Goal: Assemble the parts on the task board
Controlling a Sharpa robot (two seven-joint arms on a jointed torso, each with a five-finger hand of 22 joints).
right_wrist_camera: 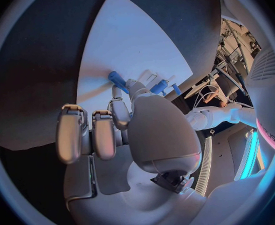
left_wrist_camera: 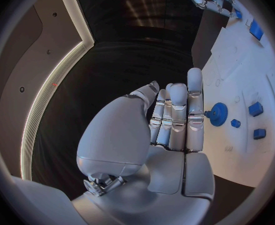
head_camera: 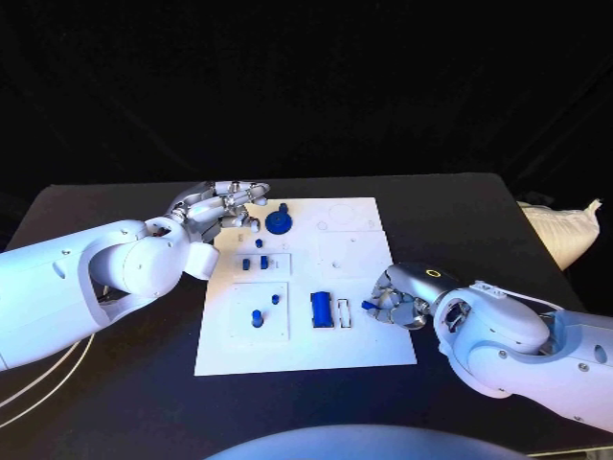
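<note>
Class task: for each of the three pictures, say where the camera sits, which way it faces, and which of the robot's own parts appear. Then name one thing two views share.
Head view: on the robot's head, facing down at the white task board; both arms show.
Left wrist view: behind the left hand, facing the board's edge and the round blue gear part.
Right wrist view: behind the right hand, facing the board, a small blue part at its fingertips.
Shared: the gear appears in the head and left wrist views.

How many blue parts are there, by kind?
Blue gear: 1
Blue rectangular block: 1
Small blue pieces lying on the task board: 5 that can be told apart
Blue piece at the right hand: 1
Total: 8
</note>
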